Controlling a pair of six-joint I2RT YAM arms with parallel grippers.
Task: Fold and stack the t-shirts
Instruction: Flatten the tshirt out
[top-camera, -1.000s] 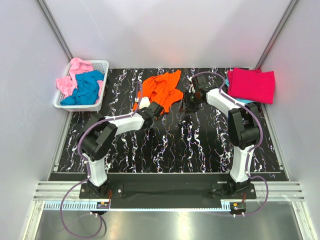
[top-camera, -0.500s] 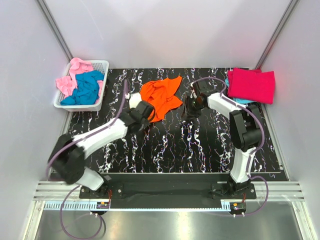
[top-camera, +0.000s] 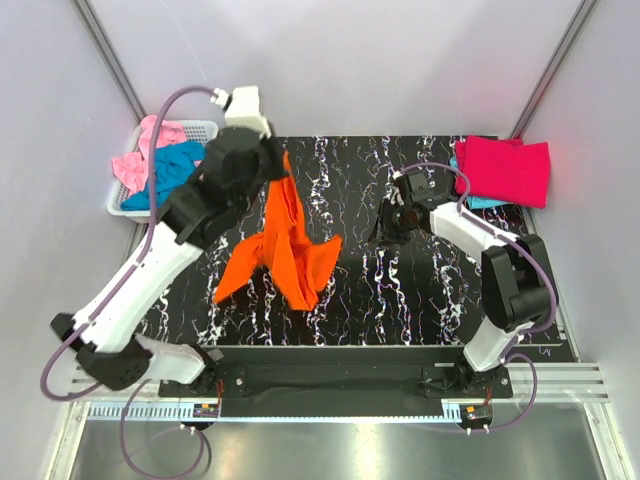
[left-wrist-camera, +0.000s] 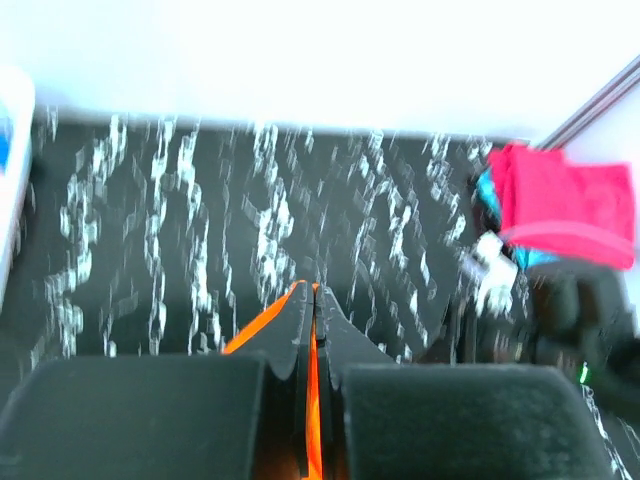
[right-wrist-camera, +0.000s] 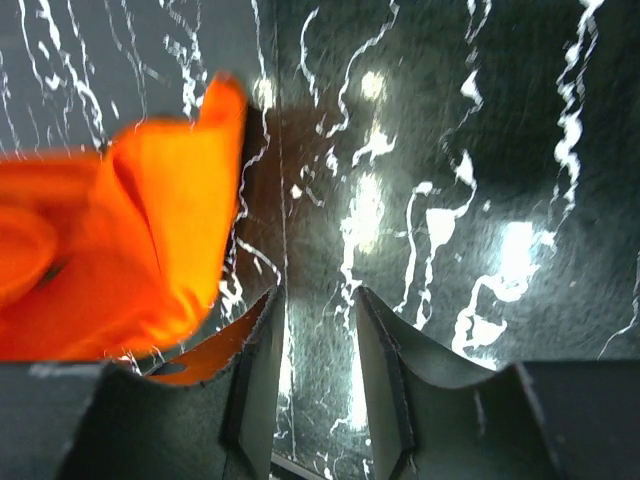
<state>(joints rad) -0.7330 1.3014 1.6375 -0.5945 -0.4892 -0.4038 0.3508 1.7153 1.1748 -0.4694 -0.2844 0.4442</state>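
Left hand is clamped shut on the orange t-shirt and held high. The shirt hangs over the surface, left of centre. Right hand is part open and empty, low beside the shirt. A folded crimson t-shirt lies in the far right corner.

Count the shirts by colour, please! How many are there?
Orange shirts: 1
Crimson-pink shirts: 1
Teal blue shirts: 2, one in the basket, one under the crimson-pink
Light pink shirts: 1, it seems
Total: 5
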